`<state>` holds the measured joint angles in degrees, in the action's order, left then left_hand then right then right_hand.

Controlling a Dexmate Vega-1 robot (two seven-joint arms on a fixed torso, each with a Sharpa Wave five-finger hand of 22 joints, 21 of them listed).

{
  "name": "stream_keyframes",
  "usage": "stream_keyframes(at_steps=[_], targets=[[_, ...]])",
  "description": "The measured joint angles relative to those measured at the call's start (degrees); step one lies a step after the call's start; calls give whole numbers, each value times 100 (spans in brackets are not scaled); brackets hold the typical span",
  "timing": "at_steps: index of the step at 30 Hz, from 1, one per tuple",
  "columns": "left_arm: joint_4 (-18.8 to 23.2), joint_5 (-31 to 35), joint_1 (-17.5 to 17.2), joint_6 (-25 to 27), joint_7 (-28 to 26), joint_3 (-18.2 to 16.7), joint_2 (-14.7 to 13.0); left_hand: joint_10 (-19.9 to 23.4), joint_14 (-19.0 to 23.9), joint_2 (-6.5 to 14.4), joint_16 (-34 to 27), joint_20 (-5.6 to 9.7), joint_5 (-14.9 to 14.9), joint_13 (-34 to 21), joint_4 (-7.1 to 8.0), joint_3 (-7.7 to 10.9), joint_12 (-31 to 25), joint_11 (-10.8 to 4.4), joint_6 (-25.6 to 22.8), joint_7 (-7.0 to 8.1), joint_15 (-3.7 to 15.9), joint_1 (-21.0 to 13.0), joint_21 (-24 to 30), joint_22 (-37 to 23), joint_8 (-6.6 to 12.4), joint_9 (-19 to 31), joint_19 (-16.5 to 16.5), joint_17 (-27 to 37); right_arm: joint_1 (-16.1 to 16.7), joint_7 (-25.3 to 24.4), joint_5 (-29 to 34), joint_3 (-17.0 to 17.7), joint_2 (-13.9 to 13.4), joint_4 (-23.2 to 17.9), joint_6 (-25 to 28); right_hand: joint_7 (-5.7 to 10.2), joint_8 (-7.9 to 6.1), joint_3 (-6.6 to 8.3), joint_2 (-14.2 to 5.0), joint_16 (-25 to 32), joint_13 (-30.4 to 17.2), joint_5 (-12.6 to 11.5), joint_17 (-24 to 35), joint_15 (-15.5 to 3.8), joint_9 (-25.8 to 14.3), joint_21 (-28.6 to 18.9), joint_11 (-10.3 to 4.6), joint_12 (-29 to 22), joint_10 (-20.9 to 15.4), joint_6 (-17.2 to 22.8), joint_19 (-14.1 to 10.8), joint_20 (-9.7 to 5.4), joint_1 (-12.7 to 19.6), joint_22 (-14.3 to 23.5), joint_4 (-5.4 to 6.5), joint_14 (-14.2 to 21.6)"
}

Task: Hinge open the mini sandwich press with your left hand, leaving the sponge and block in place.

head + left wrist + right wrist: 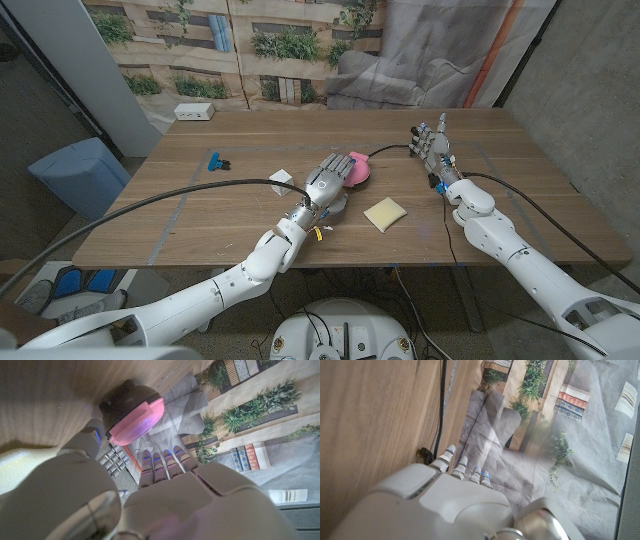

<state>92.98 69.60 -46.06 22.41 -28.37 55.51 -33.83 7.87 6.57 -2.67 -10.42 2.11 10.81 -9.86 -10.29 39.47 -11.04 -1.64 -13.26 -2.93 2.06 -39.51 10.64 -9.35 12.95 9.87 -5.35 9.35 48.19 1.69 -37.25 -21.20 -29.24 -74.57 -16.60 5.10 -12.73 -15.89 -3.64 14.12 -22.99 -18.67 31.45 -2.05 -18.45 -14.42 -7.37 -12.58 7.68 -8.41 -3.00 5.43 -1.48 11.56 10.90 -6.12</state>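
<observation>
Wooden table: left hand at pink sandwich press.

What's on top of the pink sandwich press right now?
The left hand hovers over the sandwich press, covering its left side; in the left wrist view its pink lid looks bare. Whether the fingers touch it cannot be told.
</observation>
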Motion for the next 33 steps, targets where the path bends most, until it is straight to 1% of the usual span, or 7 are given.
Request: stream_keyframes(at_steps=[7,10,14,21,23,27,33], targets=[[-88,-28,88,0,-71,72,25,41,61,82,0,1,0,0,0,0,0,-42,-56,56,0,-83,0,0,0,3,-81,0,0,0,0,0,-1,0,0,0,0,0,0,0,0,0,0,0,0,0,0,0,0,0,0,0,0,0,0,0],[-131,-43,124,-3,-94,96,33,82,86,129,0,-4,0,0,0,0,0,-82,-89,26,16,-135,0,0,0,16,-93,0,1,0,0,0,-2,0,0,0,0,0,0,0,0,0,0,0,0,0,0,0,0,0,0,0,0,4,0,0],[-197,-55,180,-13,-131,139,47,113,143,173,0,-8,7,0,0,0,0,-52,-119,57,-1,-234,0,0,0,3,-152,1,2,-1,0,1,-2,0,0,0,0,0,0,0,0,0,0,0,0,0,0,0,0,0,0,0,0,4,0,0],[-238,-95,221,-37,-172,167,59,183,174,272,0,2,27,-1,-23,24,0,-88,-183,56,31,-333,0,0,-1,-1,-203,1,2,-1,0,1,-2,-1,0,0,0,0,0,0,0,0,0,0,0,0,0,0,0,0,0,0,0,4,0,0],[-298,-100,280,-42,-180,209,80,204,205,274,0,-8,27,-1,-23,24,0,-82,-222,78,-1,-379,0,0,-3,-1,-212,1,3,-1,0,2,-2,-1,0,0,0,0,0,0,0,0,0,0,0,0,0,0,0,0,0,0,0,4,0,0],[-331,-123,306,-49,-201,228,87,245,236,318,0,14,27,-1,-23,24,0,-123,-262,118,30,-424,0,0,-3,-1,-234,1,4,-1,0,2,-2,-2,0,0,0,0,0,0,0,0,0,0,0,0,0,0,0,0,0,0,0,4,0,0],[-377,-163,356,-53,-208,265,100,267,266,354,0,13,27,-1,-23,24,0,-102,-294,87,0,-505,0,0,-28,0,-274,1,5,-1,0,2,-3,-4,0,0,0,0,0,0,0,0,0,2,0,0,0,0,0,0,0,0,0,3,0,-2]])
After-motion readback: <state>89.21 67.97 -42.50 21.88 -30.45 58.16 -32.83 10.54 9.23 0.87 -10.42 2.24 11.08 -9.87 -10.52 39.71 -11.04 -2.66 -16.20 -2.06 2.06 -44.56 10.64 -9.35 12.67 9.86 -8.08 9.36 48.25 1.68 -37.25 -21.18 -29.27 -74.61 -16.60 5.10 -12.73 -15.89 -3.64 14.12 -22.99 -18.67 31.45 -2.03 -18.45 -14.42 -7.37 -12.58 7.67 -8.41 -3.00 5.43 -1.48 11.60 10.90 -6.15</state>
